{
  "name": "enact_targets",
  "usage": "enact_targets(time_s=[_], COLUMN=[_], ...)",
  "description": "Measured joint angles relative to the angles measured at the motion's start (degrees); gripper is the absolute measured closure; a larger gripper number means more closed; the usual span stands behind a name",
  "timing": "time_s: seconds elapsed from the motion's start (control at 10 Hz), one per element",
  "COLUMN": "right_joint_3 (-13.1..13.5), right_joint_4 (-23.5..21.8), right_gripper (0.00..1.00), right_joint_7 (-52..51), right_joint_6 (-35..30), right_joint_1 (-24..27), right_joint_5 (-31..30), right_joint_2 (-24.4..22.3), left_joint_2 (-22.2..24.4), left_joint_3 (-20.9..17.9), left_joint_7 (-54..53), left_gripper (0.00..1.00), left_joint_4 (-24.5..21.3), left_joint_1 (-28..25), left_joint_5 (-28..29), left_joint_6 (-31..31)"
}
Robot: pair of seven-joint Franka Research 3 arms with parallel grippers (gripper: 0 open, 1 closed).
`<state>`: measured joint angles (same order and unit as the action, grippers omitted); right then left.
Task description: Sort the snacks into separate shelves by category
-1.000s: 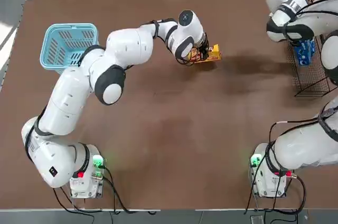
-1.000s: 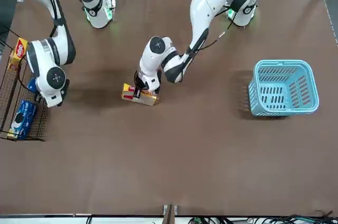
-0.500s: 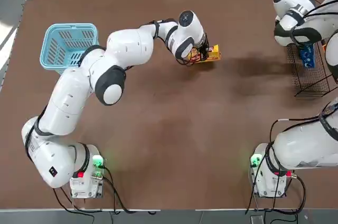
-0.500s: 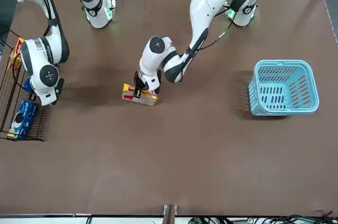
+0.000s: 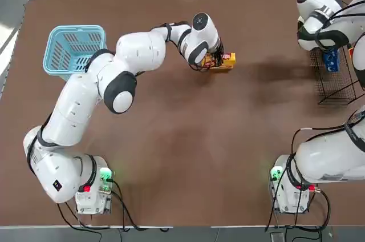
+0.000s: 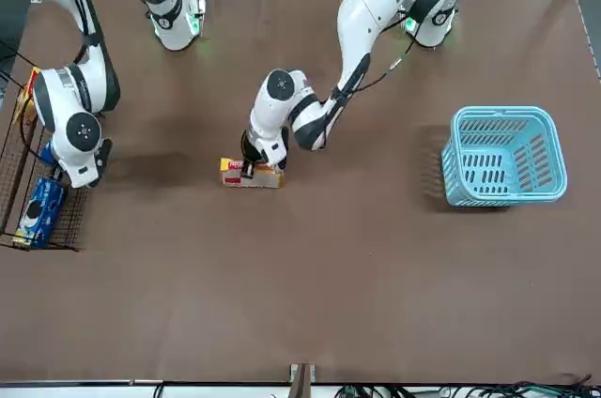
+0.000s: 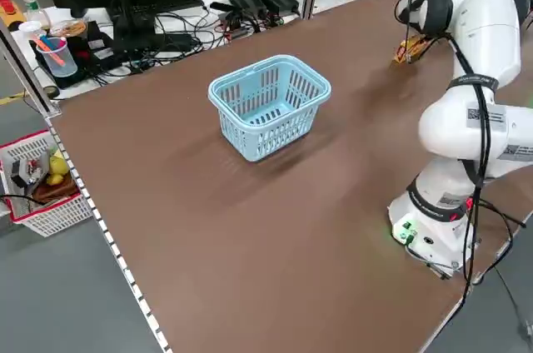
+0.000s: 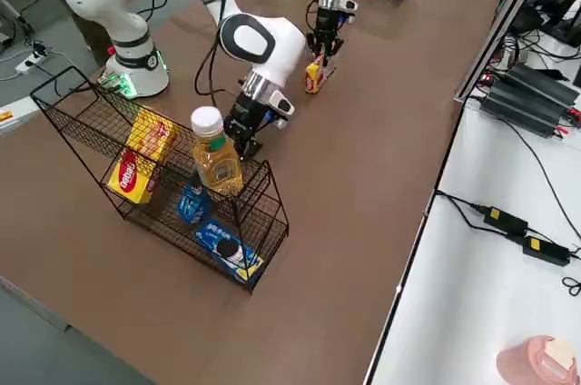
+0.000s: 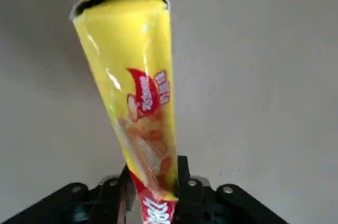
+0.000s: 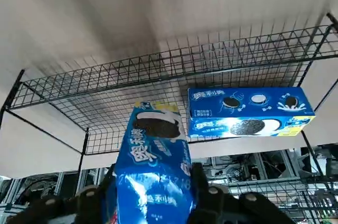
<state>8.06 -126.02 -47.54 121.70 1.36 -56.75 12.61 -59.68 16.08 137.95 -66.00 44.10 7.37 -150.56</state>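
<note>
Evidently the sorting is still going on by colour and kind: a glossy yellow box with a red logo [image 8: 143, 156] is lying in one part of the dark wire-mesh rack [image 10: 158, 71], while a glossy blue cookie box [image 10: 251, 110] is lying in another. The right gripper [image 10: 155, 182] is working at the rack, with a second blue packet [image 10: 153, 171] rising in front of it, near the lying blue one. Whether it is gripping or releasing that packet, one cannot tell from these views.

Over the middle of the table [image 6: 310, 295], the left gripper [image 9: 154, 166] is opening its fingers around a yellow-and-red snack box [image 9: 150, 97], well apart from the rack. This box is probably needing the yellow section (its match is already waiting there).

For the step in hand, the right arm is needing to settle its packet squarely on the mesh, beside its blue match, while letting go. It should then be backing away straight and slowly, since a sideways pull could be dragging the packet or catching the wire frame. Meanwhile, the left arm is best holding clear (two arms at one rack would be crowding each other).
</note>
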Motion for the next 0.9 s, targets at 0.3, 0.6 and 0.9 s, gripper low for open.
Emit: enact_targets(time_s=[0.3,0.6,0.9], right_joint_3=[0.0,0.0,0.0], right_joint_4=[0.0,0.0,0.3], right_gripper=[0.0,0.0,0.0], right_joint_7=[0.0,0.0,1.1], right_joint_6=[1.2,1.4,1.7], right_joint_1=[0.4,0.5,0.5], right_joint_5=[0.0,-0.1,1.3], right_joint_2=[0.0,0.0,-0.1], left_joint_2=[0.0,0.0,2.2], left_joint_3=[0.0,-0.1,-0.7], left_joint_7=[0.1,0.2,0.3], left_gripper=[0.55,0.4,0.0], left_joint_4=[0.1,0.5,2.2], left_joint_1=[0.0,0.0,-0.3], left_joint_5=[0.0,0.0,0.0], left_joint_6=[0.0,0.0,2.7])
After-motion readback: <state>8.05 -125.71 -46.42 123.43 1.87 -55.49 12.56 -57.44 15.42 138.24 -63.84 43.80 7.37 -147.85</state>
